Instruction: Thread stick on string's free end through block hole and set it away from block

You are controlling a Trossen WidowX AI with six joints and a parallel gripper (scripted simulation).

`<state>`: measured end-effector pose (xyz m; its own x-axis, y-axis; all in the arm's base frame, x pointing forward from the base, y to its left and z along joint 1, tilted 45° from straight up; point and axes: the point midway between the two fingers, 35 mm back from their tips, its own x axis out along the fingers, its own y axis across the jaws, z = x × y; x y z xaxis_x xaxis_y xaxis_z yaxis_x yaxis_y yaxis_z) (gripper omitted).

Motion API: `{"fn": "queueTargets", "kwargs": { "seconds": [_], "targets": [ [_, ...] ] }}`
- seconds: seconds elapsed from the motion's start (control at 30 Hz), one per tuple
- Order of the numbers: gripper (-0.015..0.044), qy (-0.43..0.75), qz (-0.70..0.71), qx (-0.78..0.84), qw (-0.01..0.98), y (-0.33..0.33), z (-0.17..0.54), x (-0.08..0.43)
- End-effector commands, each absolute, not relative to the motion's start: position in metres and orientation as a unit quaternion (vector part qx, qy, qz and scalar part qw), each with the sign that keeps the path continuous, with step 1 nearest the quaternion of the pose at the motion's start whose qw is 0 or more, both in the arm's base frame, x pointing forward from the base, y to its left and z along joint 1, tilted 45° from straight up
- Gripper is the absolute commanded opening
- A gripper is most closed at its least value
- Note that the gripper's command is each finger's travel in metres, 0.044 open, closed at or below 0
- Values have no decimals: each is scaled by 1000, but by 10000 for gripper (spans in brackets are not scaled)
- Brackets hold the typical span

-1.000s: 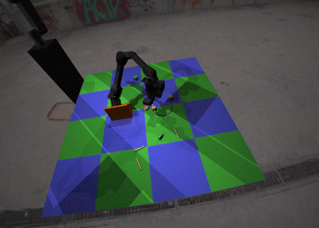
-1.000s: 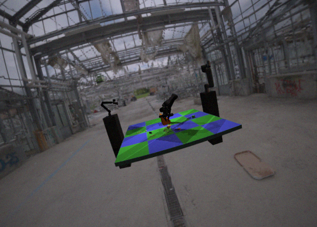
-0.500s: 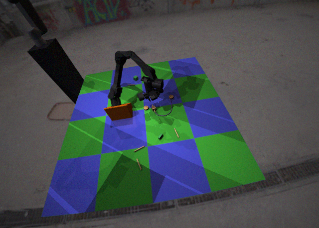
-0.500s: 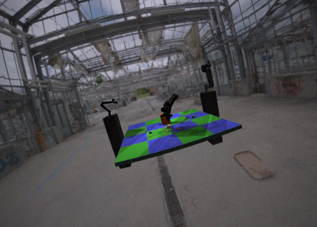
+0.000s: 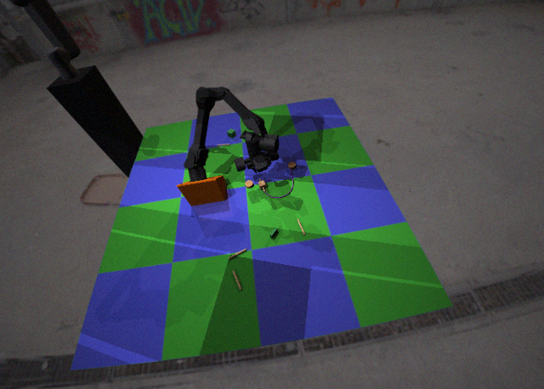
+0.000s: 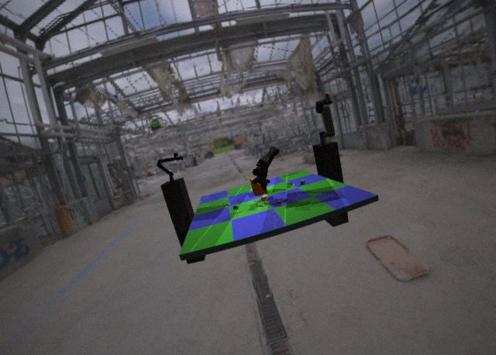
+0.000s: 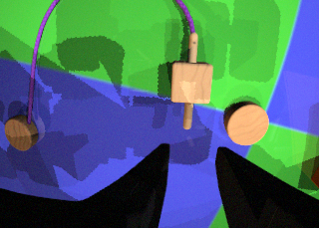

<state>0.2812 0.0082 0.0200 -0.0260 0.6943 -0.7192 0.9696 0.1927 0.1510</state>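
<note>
Four loose sticks (image 5: pixel 237 254) are lying on the checkered table, a small green cube (image 5: pixel 231 132) (image 6: pixel 302 182) is resting near one of them.

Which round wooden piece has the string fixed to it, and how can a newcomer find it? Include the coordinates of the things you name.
On the checkered table (image 5: pixel 373 288) (image 6: pixel 256 227), find the purple string (image 5: pixel 293 181) (image 7: pixel 36 54). One end runs into the block; at the other sits the darker round button (image 5: pixel 291 166) (image 6: pixel 280 201) (image 7: pixel 21 132). The paler disc (image 5: pixel 249 183) (image 7: pixel 247 123) beside the block has no string.

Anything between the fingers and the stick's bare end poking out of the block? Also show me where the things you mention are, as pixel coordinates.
Nothing visible between the black fingers and the thin wooden stick's bare end (image 7: pixel 187 119). The round pale wooden disc (image 7: pixel 247 124) (image 5: pixel 249 183) sits beside that path.
</note>
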Motion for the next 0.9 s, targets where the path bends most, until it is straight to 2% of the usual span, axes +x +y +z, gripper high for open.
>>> {"fn": "queueTargets", "kwargs": {
  "seconds": [0.0, 0.87],
  "targets": [
    [121, 690, -198, 605, 345, 14, 14, 280],
    [121, 690, -197, 605, 345, 44, -16, 280]
  ]
}}
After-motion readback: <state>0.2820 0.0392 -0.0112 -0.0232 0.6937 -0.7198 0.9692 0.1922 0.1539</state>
